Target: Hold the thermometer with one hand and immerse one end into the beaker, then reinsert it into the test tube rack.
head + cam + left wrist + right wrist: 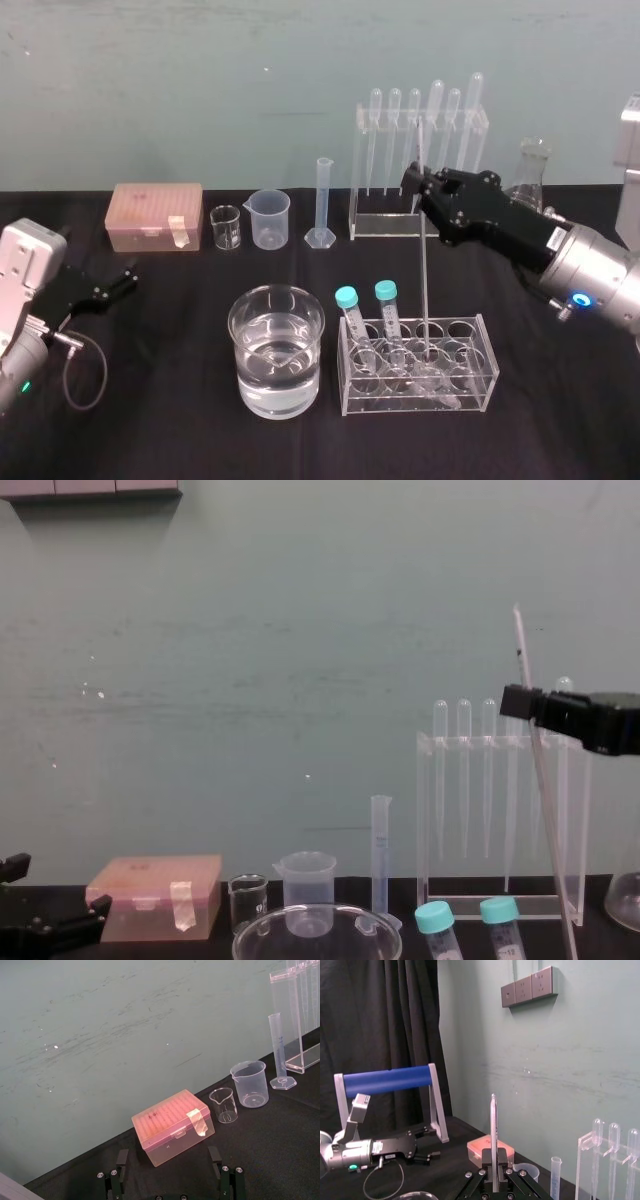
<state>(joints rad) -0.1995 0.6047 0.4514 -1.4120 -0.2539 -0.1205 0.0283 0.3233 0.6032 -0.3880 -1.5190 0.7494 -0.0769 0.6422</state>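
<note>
Two grippers in shot, only one busy. R gripper (421, 190) is clamped on the thermometer (425, 290) high up its stem, over the far-right part of the table (150, 420), just in front of the pipette stand (385, 225). The rod stands nearly upright w/ a slight tilt. Its top end pokes above the fingers, and its lower end sits down in a hole of the test tube rack (470, 400), i.e. the low clear rack at near right. That rack has two blue-capped tubes (347, 300) in its left holes, and the thermometer is just right of them.

The beaker (276, 350), part full of clear liquid, stands just left of the rack, apart from the rod.

L gripper (125, 282) sits low at the left edge, fingers apart w/ nothing btwn them, well apart from the beaker.

Far row, left to right: pink box (155, 215), small glass beaker (225, 228), plastic beaker (270, 218), graduated cylinder (323, 200), then the pipette stand. A conical flask (532, 168) is at far right behind the R arm
</note>
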